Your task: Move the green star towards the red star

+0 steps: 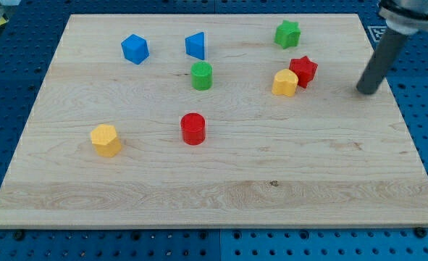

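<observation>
The green star point(287, 33) lies near the view's top, right of centre. The red star point(303, 70) lies just below it and a little to the right, touching a yellow block point(284, 83) on its lower left. My tip point(367, 90) rests on the board at the view's right, to the right of the red star and well apart from it. It is below and to the right of the green star and touches no block.
A blue block point(135, 48) and a blue triangular block point(195, 45) lie at the top left. A green cylinder point(202, 75) and a red cylinder point(193, 128) lie near the middle. A yellow block point(106, 139) lies at the left. The board's right edge point(405, 123) is close to my tip.
</observation>
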Robot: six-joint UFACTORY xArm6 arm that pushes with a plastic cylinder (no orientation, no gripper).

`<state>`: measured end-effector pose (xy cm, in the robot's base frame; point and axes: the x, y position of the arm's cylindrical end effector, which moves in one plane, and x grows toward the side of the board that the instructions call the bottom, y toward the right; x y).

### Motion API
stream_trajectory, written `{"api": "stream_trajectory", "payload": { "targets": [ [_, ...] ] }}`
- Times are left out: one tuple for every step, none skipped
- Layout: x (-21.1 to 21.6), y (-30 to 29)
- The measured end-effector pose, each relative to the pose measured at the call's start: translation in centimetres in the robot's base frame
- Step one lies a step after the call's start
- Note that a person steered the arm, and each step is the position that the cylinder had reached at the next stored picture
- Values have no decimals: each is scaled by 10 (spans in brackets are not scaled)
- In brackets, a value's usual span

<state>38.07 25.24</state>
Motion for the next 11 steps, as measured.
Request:
{"api": "stream_trajectory", "payload": {
  "targets": [
    [-48, 0],
    [-96, -12],
    [-132, -52],
    [-138, -64],
    [-148, -72],
    [-164, -90],
    [-124, -94],
    [-126, -105],
    [-151, -110],
    [-129, -116],
    [-117, -116]
  ]
}}
